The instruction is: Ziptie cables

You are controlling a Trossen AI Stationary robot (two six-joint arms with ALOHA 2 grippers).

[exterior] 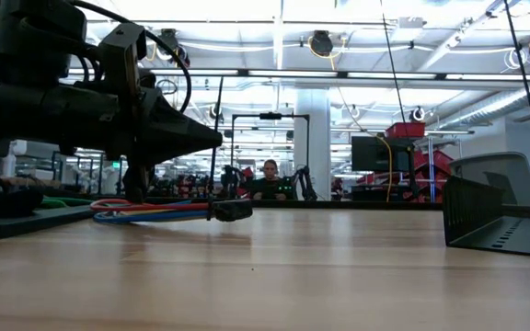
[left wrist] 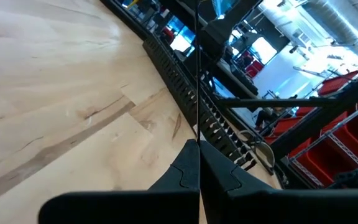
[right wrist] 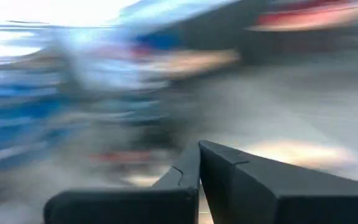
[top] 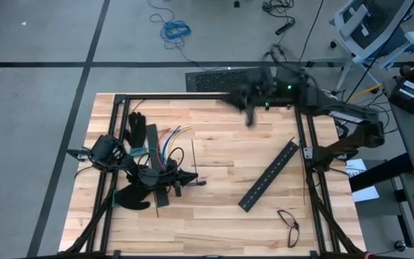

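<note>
At the table's left side the left gripper (top: 192, 178) sits low over the wood, its fingers (left wrist: 191, 168) pressed together on a ziptie (left wrist: 198, 74) — the left wrist view shows the thin dark strip rising straight out from between the tips. In the high view the same strip reads as a short dark line running away from the gripper toward the table's far edge. The cables (top: 165, 138) lie just beside that arm, on its far-left side: a loose bundle of red, blue and green wires fanning toward the back of the table, near a black glove (top: 136, 128). So the wires' long axis runs roughly alongside the ziptie, and the left arm is by far the nearer of the two; any wrapping would have to bring the strip across the bundle, not along it.

Further right a black slotted bar (top: 269, 175) lies diagonally on the wood, well apart from the wires. The right gripper (top: 250, 115) is up at the table's back edge, blurred, fingers closed on nothing visible (its wrist view is only smear).

The low view adds what the overhead cannot — the cables (exterior: 150, 211) rest flat on the table, under the left arm.
</note>
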